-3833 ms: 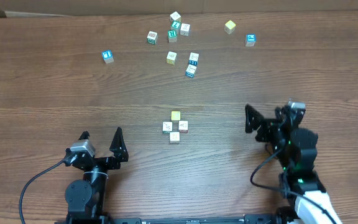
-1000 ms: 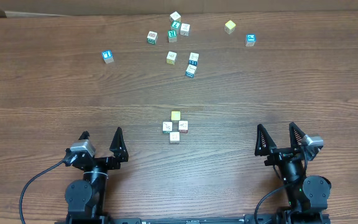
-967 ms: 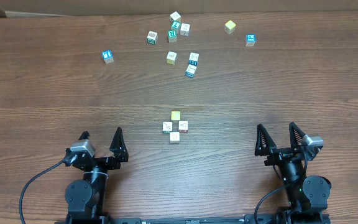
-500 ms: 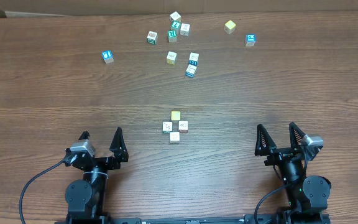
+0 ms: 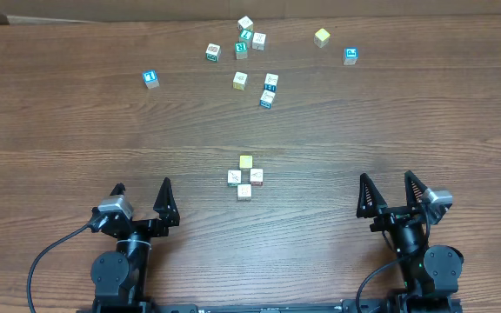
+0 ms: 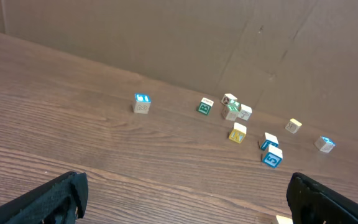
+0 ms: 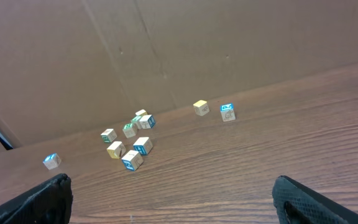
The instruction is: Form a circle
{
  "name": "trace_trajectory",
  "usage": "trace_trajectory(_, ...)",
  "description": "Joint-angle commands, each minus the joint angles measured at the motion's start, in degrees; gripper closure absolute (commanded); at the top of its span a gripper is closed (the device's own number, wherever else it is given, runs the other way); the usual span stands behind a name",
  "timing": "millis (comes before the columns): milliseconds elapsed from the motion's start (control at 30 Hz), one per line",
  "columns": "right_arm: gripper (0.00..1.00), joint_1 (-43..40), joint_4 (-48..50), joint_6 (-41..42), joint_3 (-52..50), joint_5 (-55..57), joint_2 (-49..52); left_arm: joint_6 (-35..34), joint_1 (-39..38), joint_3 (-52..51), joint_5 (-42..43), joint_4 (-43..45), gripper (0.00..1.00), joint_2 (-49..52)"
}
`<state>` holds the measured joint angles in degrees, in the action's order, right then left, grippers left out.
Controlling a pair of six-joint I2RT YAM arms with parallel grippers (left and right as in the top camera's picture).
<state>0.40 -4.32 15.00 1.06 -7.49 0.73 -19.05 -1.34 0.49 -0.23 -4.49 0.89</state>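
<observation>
Seen from overhead, the left gripper (image 5: 142, 185) sits at about 7 o'clock on the wooden table (image 5: 59, 130), its jaws spread wide with nothing between them; in its own wrist view the two dark fingers (image 6: 48, 199) frame wood with scattered cubes beyond. Toward 11 o'clock a lone blue cube (image 5: 150, 78) lies well apart from the rest. Further right, near 12 o'clock, a green cube (image 5: 213, 52) lies just beside a tight bunch of cubes (image 5: 246, 36), and below them sits a single yellowish cube (image 5: 240, 80). The circle (image 5: 244, 176) lies just below the table's centre, toward 6 o'clock, between the two grippers and clear of both. It is a small ring of four cubes: a pale yellow cube (image 5: 246, 162) at its 12 o'clock, and whitish cubes at its 9 o'clock (image 5: 233, 177), 3 o'clock (image 5: 256, 176) and 6 o'clock (image 5: 244, 191), packed close together. Up at 12 to 1 o'clock a blue pair (image 5: 269, 90) sits one against the other, then a loose yellow cube (image 5: 322, 36) and another blue one (image 5: 350, 56) just beside it. The right gripper (image 5: 386, 178) rests at about 5 o'clock, jaws likewise wide apart and holding nothing, its fingers (image 7: 42, 199) at the lower corners of its wrist view.
</observation>
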Motion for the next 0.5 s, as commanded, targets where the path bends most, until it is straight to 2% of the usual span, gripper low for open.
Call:
trace_trajectory(0,0.00,-0.3,0.2,-0.1,-0.6,-0.3,-0.6,0.9,0.5,-0.2,0.7,0.0,0.01,-0.6)
trace_trajectory(467,0.00,-0.3,0.2,-0.1,-0.6,-0.3,-0.6,0.9,0.5,-0.2,0.7,0.0,0.01,-0.6)
